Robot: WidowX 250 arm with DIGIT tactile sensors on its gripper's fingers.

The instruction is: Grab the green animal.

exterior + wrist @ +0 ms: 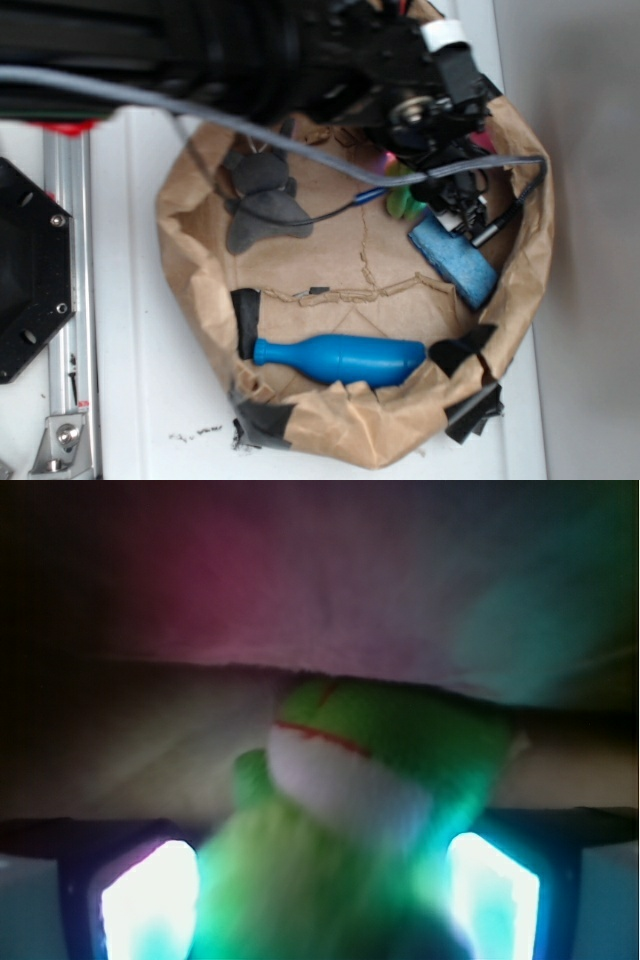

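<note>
The green animal [370, 770] lies directly between the two fingers of the claw [320, 900] in the wrist view, its white mouth patch with a red edge facing the camera. The glowing finger pads [150, 905] stand on either side of its fuzzy body, at or right beside the fur, though blur hides whether they press into it. The claw is narrowed around the toy, apparently holding it. In the exterior view, only a sliver of the green animal [405, 200] shows beneath the dark claw [440, 165] at the upper right of the brown paper bag [340, 280].

The bag, its rim rolled down and patched with black tape, sits on a white surface [150, 400]. A metal rail [68, 300] and a black plate [25, 270] lie at the left edge of the surface.

Inside the bag there are one green animal, one grey plush animal [262, 200] at the upper left, one blue sponge [452, 258] just beside the claw, and one blue bowling pin [340, 360] lying on its side along the near wall. A grey cable [200, 115] crosses above the bag.
</note>
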